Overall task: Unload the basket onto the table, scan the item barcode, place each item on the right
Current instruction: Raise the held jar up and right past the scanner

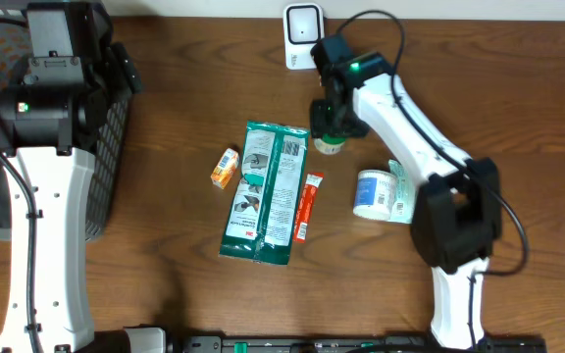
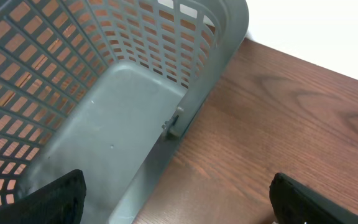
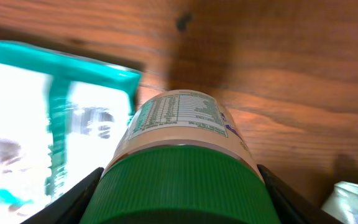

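Observation:
A white bottle with a green ribbed cap (image 1: 329,144) is held above the wooden table, just right of a green and white pouch (image 1: 263,191). My right gripper (image 1: 330,123) is down over it. In the right wrist view the cap (image 3: 179,180) fills the space between the fingers (image 3: 73,200), which touch it on both sides. The printed label faces the camera. A white barcode scanner (image 1: 302,25) stands at the table's far edge. My left gripper (image 2: 179,202) hangs open over the rim of a grey basket (image 2: 135,93), holding nothing.
A small orange box (image 1: 226,168) lies left of the pouch and a red-orange sachet (image 1: 307,207) lies right of it. A white and teal packet (image 1: 381,193) rests beside the right arm. The grey basket (image 1: 106,186) occupies the left edge.

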{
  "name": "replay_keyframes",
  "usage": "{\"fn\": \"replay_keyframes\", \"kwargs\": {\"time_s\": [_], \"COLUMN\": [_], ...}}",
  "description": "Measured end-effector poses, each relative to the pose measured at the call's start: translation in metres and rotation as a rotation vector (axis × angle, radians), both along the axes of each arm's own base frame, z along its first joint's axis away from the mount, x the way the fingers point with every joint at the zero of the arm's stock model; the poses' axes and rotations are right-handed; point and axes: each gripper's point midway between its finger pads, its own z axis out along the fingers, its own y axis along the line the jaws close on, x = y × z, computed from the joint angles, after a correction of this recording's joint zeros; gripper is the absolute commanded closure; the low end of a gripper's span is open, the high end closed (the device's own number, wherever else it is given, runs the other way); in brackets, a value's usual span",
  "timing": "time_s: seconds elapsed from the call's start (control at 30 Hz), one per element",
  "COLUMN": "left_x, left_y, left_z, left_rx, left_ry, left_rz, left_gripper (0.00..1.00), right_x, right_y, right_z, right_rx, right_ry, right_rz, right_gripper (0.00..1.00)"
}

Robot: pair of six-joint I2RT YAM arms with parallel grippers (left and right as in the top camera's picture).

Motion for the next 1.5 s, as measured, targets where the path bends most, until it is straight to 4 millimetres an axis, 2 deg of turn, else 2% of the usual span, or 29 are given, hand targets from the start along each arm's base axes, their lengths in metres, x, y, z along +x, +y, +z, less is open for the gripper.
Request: {"fn": "replay_keyframes", "kwargs": {"time_s": [0.03,0.17,0.2,0.23,0.27,0.3,0.33,0.5,0.67,0.97,1.27,1.4,1.5], "left_x": [0.0,0.0,0.0,0.0,0.0,0.0,0.0,0.0,0.0,0.0,0.0,0.0,0.0], "left_y": [0.0,0.0,0.0,0.0,0.0,0.0,0.0,0.0,0.0,0.0,0.0,0.0,0.0], "left_z": [0.0,0.0,0.0,0.0,0.0,0.0,0.0,0.0,0.0,0.0,0.0,0.0,0.0], "left_rx": [0.0,0.0,0.0,0.0,0.0,0.0,0.0,0.0,0.0,0.0,0.0,0.0,0.0], "left_ry": [0.0,0.0,0.0,0.0,0.0,0.0,0.0,0.0,0.0,0.0,-0.001,0.001,0.0], "left_rz": [0.0,0.0,0.0,0.0,0.0,0.0,0.0,0.0,0.0,0.0,0.0,0.0,0.0], "left_gripper": [0.1,0.1,0.1,0.1,0.1,0.1,0.1,0.1,0.1,0.1,0.1,0.1,0.1], "right_x": [0.001,0.005,0.003,0.001,-0.003,-0.005,-0.009,-0.02,-0.007,0.038,0.064,0.083,0.105], "right_y": [0.001,0.003,0.002,0.001,0.0,0.0,-0.001,-0.007,-0.004,0.017,0.029,0.038,0.047], "right_z": [0.015,0.077,0.092,0.11,0.128,0.134,0.15,0.206,0.252,0.302,0.336,0.334,0.32], "right_rx": [0.013,0.07,0.081,0.096,0.109,0.113,0.125,0.166,0.188,0.202,0.118,0.107,0.103], "right_ry": [-0.035,-0.189,-0.224,-0.264,-0.303,-0.315,-0.352,-0.497,-0.692,-0.987,-1.215,-1.275,-1.304], "right_rz": [0.013,0.051,0.059,0.067,0.074,0.078,0.086,0.097,0.149,0.229,0.251,0.235,0.222], "right_gripper": [0.53,0.89,0.96,0.99,0.99,0.99,0.99,0.99,0.99,0.99,0.99,0.99,0.99]}}
